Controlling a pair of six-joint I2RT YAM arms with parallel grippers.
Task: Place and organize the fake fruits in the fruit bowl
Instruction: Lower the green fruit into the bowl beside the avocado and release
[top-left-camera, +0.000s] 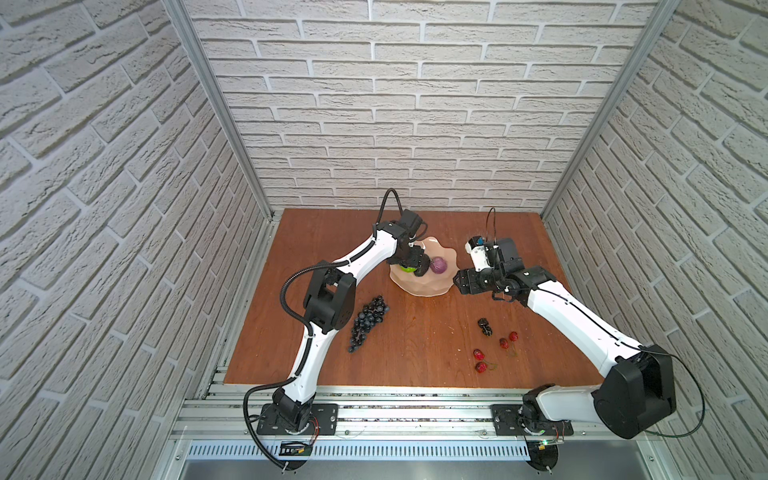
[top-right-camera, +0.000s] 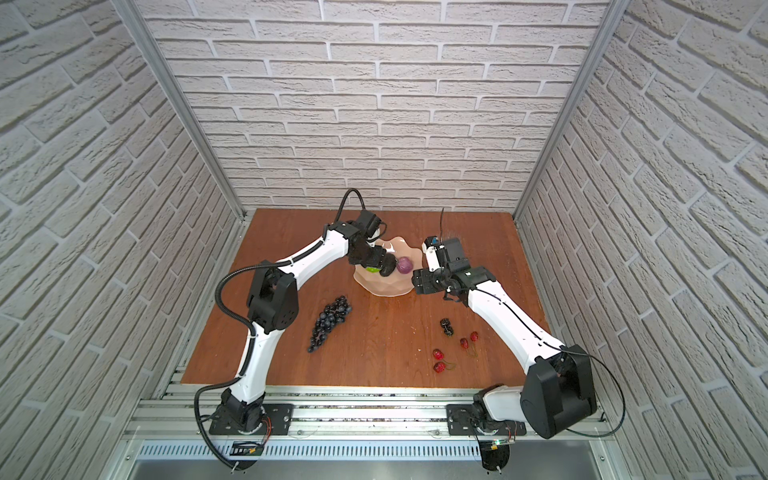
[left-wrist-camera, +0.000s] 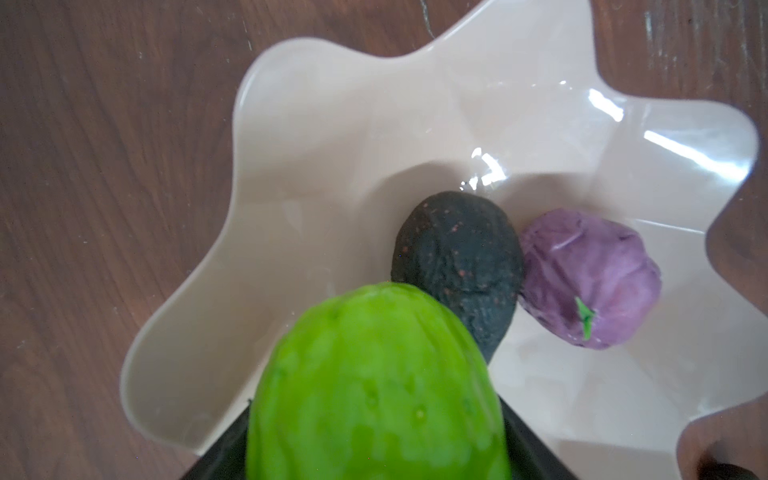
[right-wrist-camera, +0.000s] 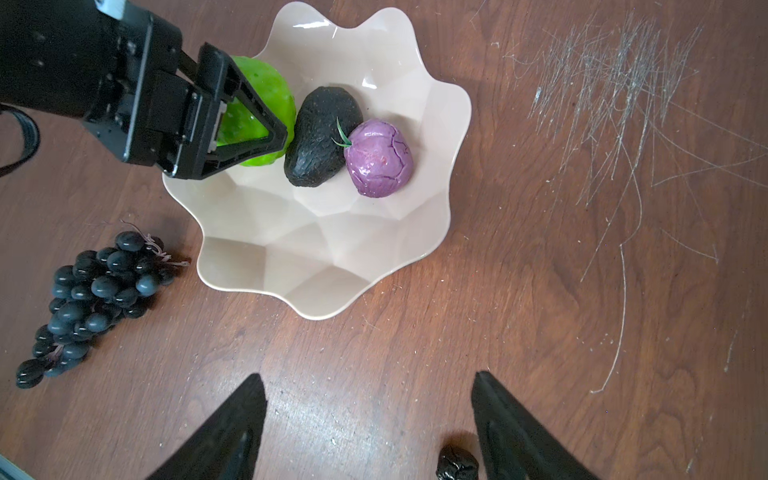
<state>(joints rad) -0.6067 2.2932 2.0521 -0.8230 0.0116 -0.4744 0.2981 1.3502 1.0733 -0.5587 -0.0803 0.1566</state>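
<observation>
Your left gripper (right-wrist-camera: 272, 114) is gripping the bumpy bright-green round fruit (right-wrist-camera: 268, 85). Its fingers are pressing on either side of it at the rim of the pale peach-cream glossy fruit bowl with the wavy scalloped edge (right-wrist-camera: 332, 307). The left wrist view is showing the green fruit (left-wrist-camera: 374, 395) close up between the fingers. Whether it is already touching the bowl's wall cannot be told from these views.

Inside the bowl, the dark avocado (right-wrist-camera: 320, 137) is lying just beside the green fruit. The purple round fruit (right-wrist-camera: 380, 162) with its small green stem is resting against the avocado's other side.

Your right gripper (right-wrist-camera: 368, 376) is hovering over the brown wooden tabletop (top-left-camera: 415, 353) just beside the bowl, with its fingers standing wide apart and holding nothing.

In both top views three fruits are lying on the tabletop outside the bowl:
- The dark blue-black grape bunch (top-left-camera: 368, 322) is lying near the left arm.
- The small black berries (top-left-camera: 484, 327) are sitting below the right gripper.
- The small red stemmed cherries (top-left-camera: 504, 343) are lying scattered just beyond the berries, towards the table's front edge.
</observation>
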